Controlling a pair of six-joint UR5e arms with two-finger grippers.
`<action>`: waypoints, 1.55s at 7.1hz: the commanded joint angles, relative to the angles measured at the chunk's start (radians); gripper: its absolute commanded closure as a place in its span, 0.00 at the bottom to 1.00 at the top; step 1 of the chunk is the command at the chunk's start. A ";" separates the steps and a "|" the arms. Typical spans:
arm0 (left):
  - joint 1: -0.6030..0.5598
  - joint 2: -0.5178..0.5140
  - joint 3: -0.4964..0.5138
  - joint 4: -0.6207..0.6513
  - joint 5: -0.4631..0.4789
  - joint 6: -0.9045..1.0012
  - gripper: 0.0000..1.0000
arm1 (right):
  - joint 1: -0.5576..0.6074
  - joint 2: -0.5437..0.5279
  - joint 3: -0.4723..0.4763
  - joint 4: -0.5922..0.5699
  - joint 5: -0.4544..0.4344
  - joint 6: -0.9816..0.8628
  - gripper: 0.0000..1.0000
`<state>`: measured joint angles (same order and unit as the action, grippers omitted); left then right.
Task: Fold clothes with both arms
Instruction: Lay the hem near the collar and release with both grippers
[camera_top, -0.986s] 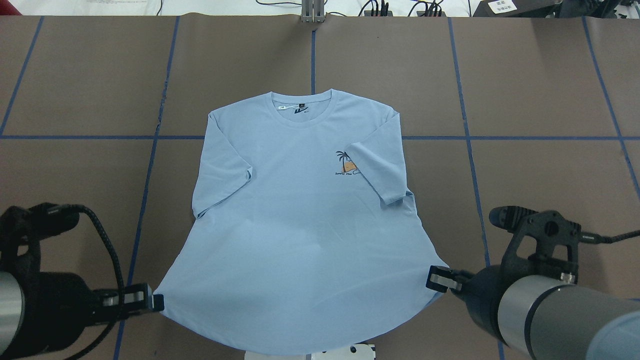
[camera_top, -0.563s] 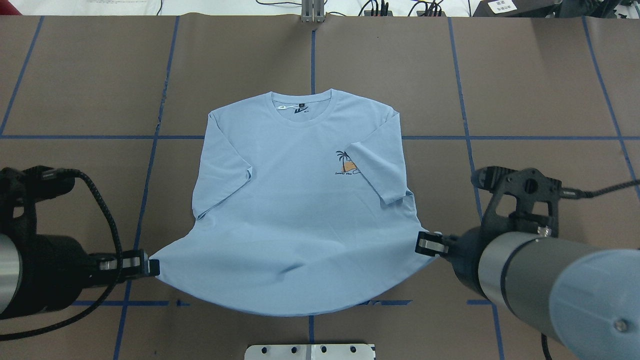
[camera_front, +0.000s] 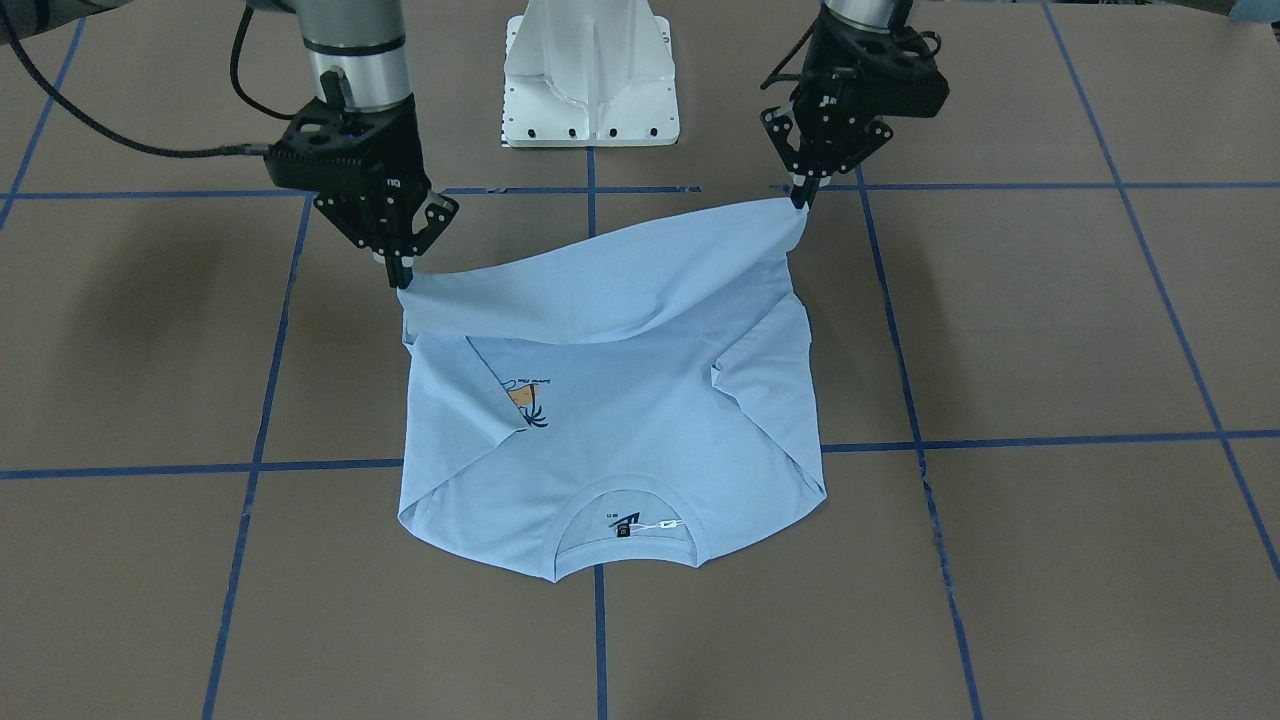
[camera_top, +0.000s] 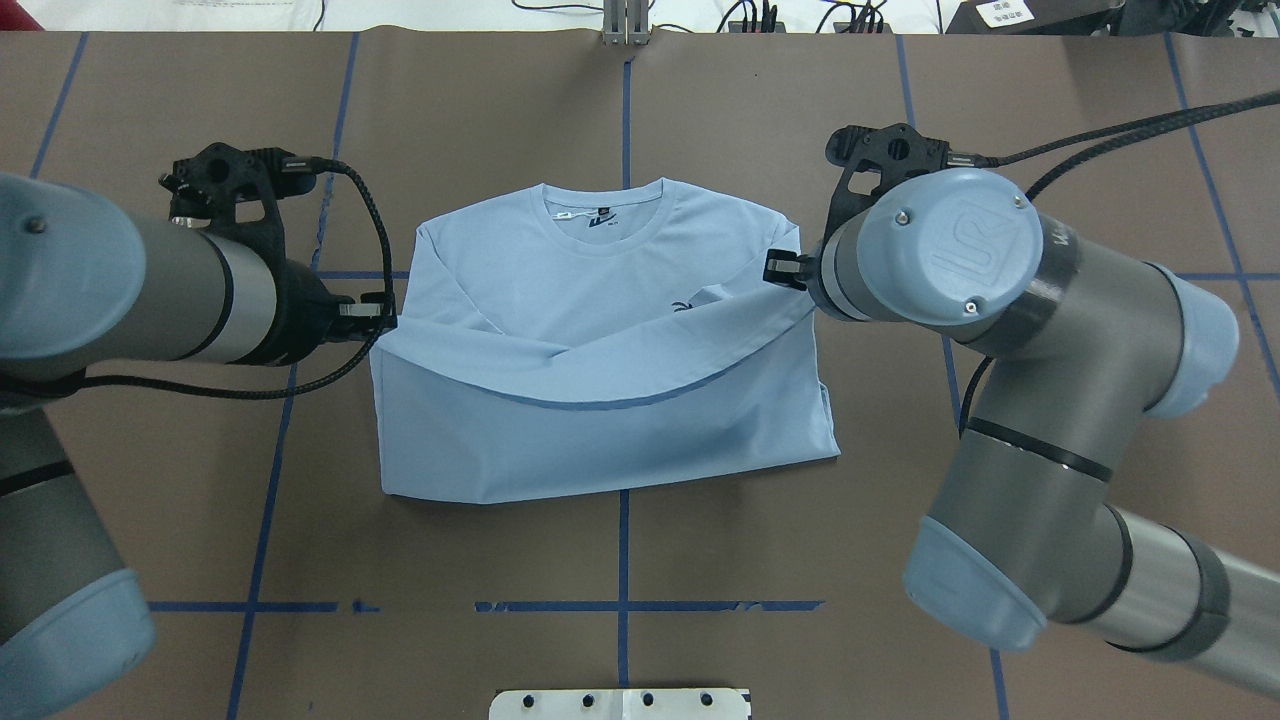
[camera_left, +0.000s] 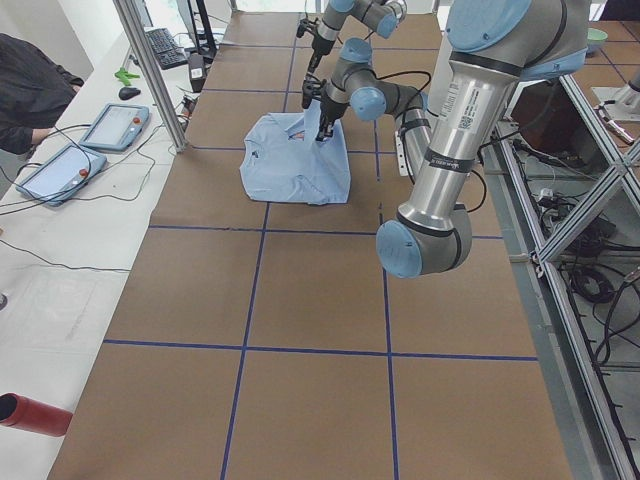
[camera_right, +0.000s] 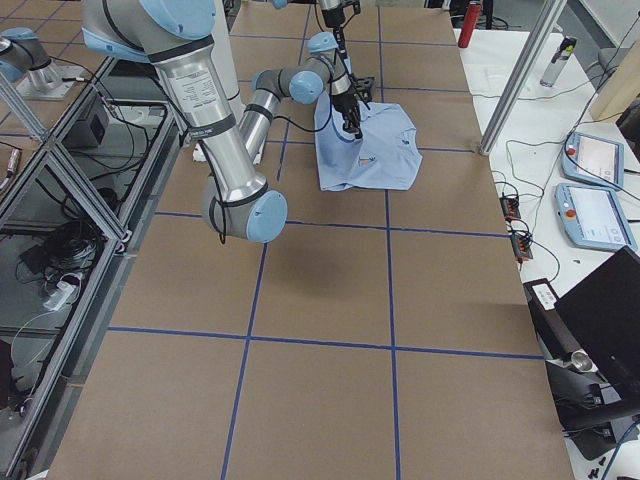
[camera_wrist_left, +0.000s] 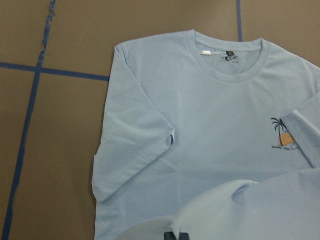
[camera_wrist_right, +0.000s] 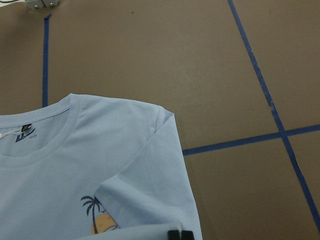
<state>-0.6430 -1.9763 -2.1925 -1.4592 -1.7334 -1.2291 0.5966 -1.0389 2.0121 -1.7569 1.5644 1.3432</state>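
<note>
Hem of the T-shirt (camera_top: 600, 440), mid-table (camera_top: 480, 120) with sleeves folded in, hangs halfway toward the collar, its corners pinched in the closed left gripper (camera_top: 388, 320) and right gripper (camera_top: 772, 268); laying it down seems left.

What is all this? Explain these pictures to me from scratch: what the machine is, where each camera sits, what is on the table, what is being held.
The machine is a two-armed robot at a brown table marked with blue tape. Two pictures look down on it, one from behind the robot, one from across the table facing it. Two look along the table from its ends, and two come from cameras on the wrists. One pale blue T-shirt lies there. The left gripper and the right gripper each pinch a hem corner, raised above the chest, so the lower half doubles over towards the collar.
</note>
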 joint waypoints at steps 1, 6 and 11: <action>-0.079 -0.042 0.142 -0.042 0.000 0.078 1.00 | 0.022 0.020 -0.096 0.030 0.002 -0.010 1.00; -0.101 -0.139 0.631 -0.399 0.048 0.088 1.00 | 0.048 0.094 -0.431 0.265 -0.006 -0.013 1.00; -0.101 -0.190 0.734 -0.474 0.046 0.103 1.00 | 0.101 0.132 -0.521 0.290 -0.007 -0.016 1.00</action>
<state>-0.7433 -2.1529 -1.4606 -1.9301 -1.6862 -1.1263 0.6892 -0.9172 1.5060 -1.4662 1.5571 1.3274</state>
